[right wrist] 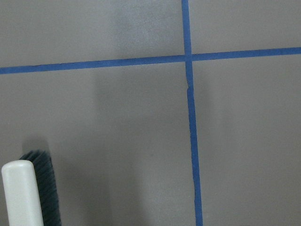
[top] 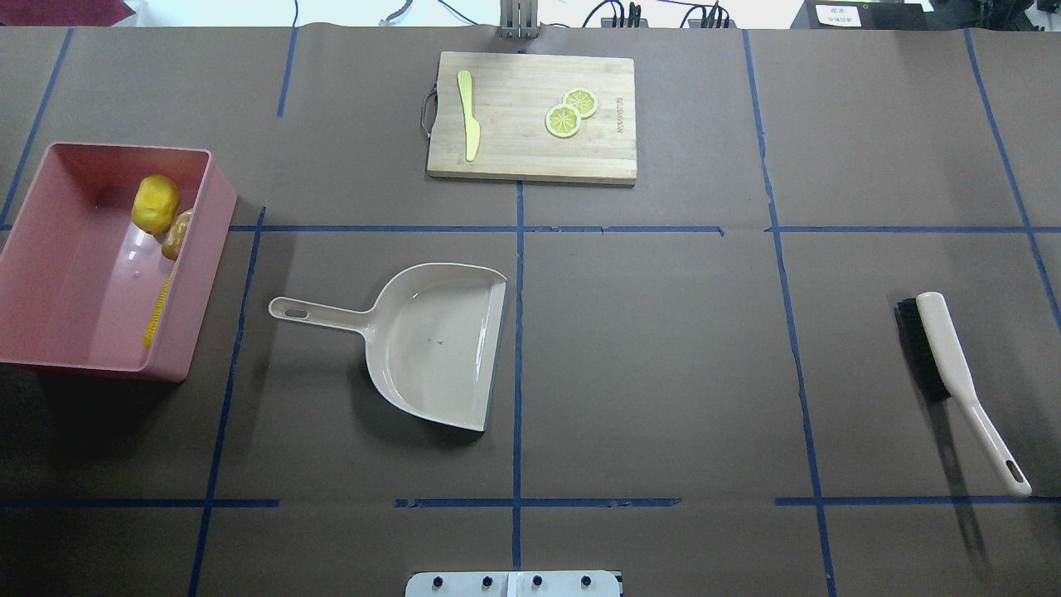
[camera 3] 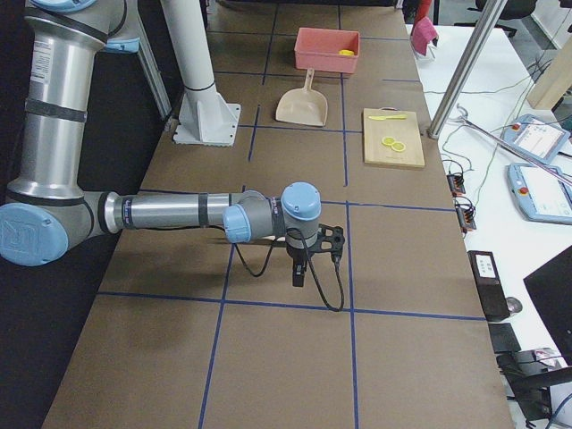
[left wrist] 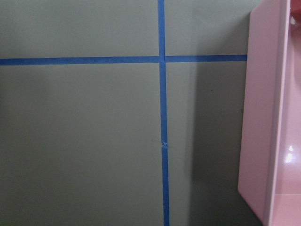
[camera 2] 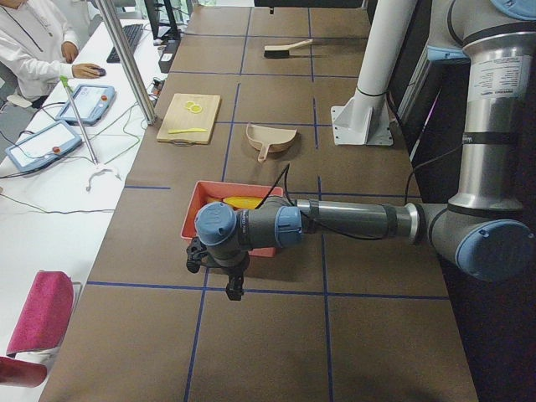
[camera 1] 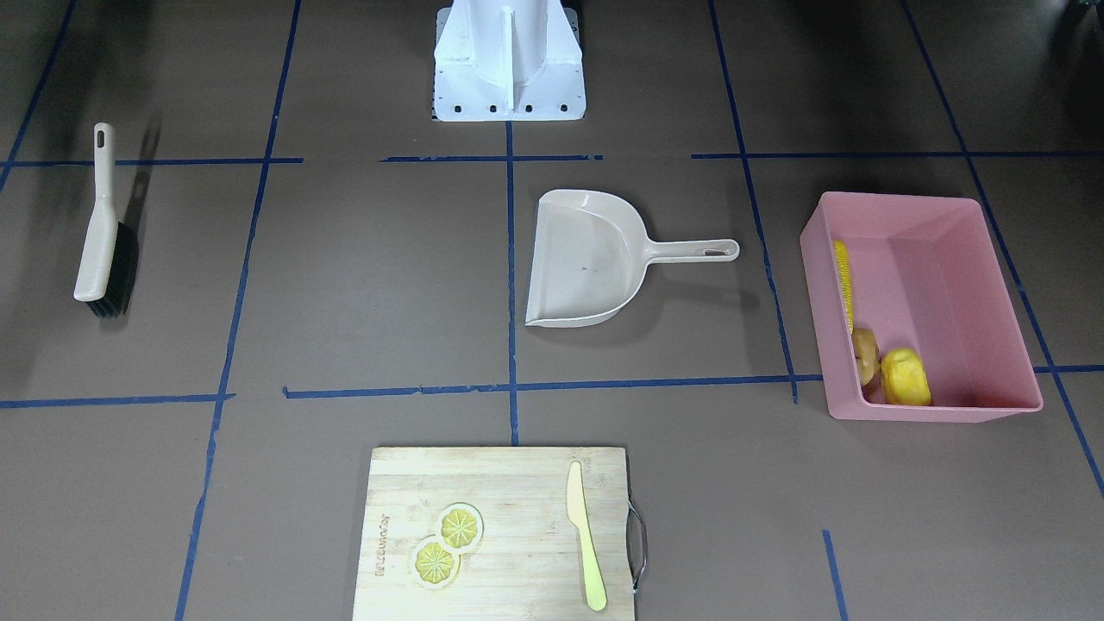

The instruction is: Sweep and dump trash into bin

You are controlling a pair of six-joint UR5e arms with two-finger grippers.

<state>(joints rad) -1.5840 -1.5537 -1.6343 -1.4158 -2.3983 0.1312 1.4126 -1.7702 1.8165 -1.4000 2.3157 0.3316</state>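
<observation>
exterior left: left hand [camera 2: 214, 268] hovers beside bin [camera 2: 198, 204].

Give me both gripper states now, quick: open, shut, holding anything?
Left gripper: open, holding nothing.
Right gripper: open, holding nothing.
</observation>
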